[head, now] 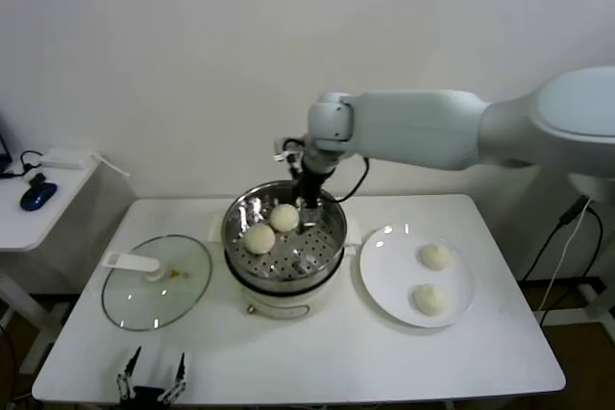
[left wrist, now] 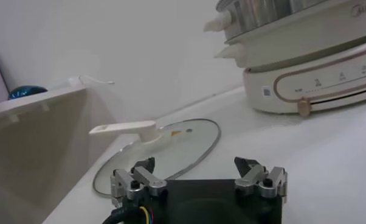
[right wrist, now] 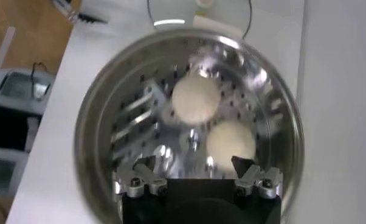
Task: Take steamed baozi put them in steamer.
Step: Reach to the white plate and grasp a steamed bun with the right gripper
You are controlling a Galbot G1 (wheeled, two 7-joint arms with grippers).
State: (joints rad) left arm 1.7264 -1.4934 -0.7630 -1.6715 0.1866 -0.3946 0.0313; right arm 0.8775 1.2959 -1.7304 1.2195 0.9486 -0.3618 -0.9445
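The steamer [head: 233, 228] stands mid-table with two baozi inside, one at the front left [head: 259, 238] and one behind it [head: 284, 217]. Two more baozi [head: 434, 255] [head: 429, 299] lie on the white plate [head: 384, 276] to its right. My right gripper [head: 306, 201] hangs over the steamer's back rim, open and empty. In the right wrist view it [right wrist: 193, 162] is well above the perforated floor, with one baozi [right wrist: 230, 140] seen close by its finger and the other [right wrist: 196, 98] farther off. My left gripper [head: 152, 372] is parked open at the table's front left edge.
The glass lid [head: 159, 280] with a white handle lies flat to the left of the steamer; it also shows in the left wrist view [left wrist: 171, 140] just ahead of the left gripper [left wrist: 194, 162]. A side table with a blue mouse [head: 36, 196] stands at far left.
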